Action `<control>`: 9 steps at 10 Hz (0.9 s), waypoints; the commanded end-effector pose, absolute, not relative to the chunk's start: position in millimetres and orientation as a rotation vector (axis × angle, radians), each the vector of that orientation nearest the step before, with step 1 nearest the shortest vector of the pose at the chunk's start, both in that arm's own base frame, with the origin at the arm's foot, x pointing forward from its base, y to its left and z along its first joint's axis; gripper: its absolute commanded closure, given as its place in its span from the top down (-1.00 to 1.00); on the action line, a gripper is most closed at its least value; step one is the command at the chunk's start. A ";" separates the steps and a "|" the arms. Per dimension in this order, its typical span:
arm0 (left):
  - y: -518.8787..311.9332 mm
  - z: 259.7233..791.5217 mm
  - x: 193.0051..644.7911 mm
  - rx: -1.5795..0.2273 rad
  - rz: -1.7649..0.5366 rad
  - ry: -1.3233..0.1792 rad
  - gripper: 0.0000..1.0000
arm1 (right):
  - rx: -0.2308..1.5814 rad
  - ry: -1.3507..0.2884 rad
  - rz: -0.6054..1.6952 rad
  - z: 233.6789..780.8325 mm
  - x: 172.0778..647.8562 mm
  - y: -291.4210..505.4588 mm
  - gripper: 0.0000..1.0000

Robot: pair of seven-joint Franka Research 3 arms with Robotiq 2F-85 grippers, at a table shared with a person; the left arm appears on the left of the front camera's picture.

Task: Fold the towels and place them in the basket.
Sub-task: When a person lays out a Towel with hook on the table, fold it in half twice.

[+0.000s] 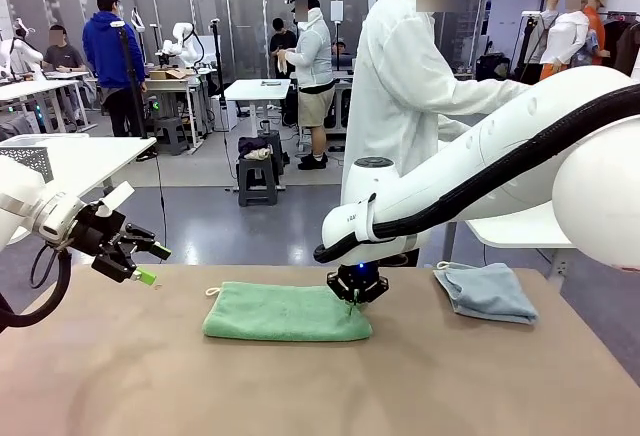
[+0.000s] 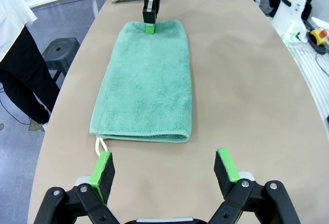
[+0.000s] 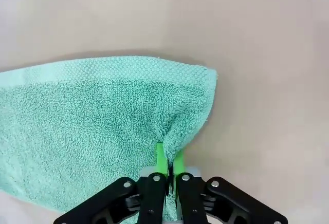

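The mint green towel (image 1: pixel 287 312) lies long axis left-right mid-table, its right end pinched in the closed right gripper (image 1: pixel 354 297), the wide-open, empty left gripper (image 1: pixel 149 263) hovering off its left end

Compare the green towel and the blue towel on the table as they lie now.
The green towel lies folded flat in a long neat rectangle near the table's middle; the blue towel sits further to the robot's right, bunched into a looser, smaller shape. The right tool is shut on the green towel's end, while nothing touches the blue towel. The left tool hangs open, off both. Both are soft towels resting on the tan table.
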State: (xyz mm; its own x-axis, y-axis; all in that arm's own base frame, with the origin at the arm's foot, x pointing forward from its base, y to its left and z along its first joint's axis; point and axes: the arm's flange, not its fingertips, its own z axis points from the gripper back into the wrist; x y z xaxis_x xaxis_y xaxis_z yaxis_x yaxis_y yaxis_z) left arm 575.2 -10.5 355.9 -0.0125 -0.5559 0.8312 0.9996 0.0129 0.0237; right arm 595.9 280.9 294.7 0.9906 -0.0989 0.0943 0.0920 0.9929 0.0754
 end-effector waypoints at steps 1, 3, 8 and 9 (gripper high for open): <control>-10.5 355.7 574.8 -0.740 -1.432 -0.787 0.96 | 0.018 -0.108 -0.001 286.9 597.4 241.9 -1.00; -10.5 355.7 574.8 -0.740 -1.432 -0.787 0.96 | -0.004 -0.118 0.030 294.1 592.6 200.2 -1.00; -10.5 355.7 574.8 -0.740 -1.432 -0.787 0.96 | 0.016 -0.188 0.045 350.3 569.4 182.5 -1.00; -10.5 355.7 574.8 -0.740 -1.432 -0.787 0.96 | 0.005 -0.199 0.018 371.7 561.2 194.5 -1.00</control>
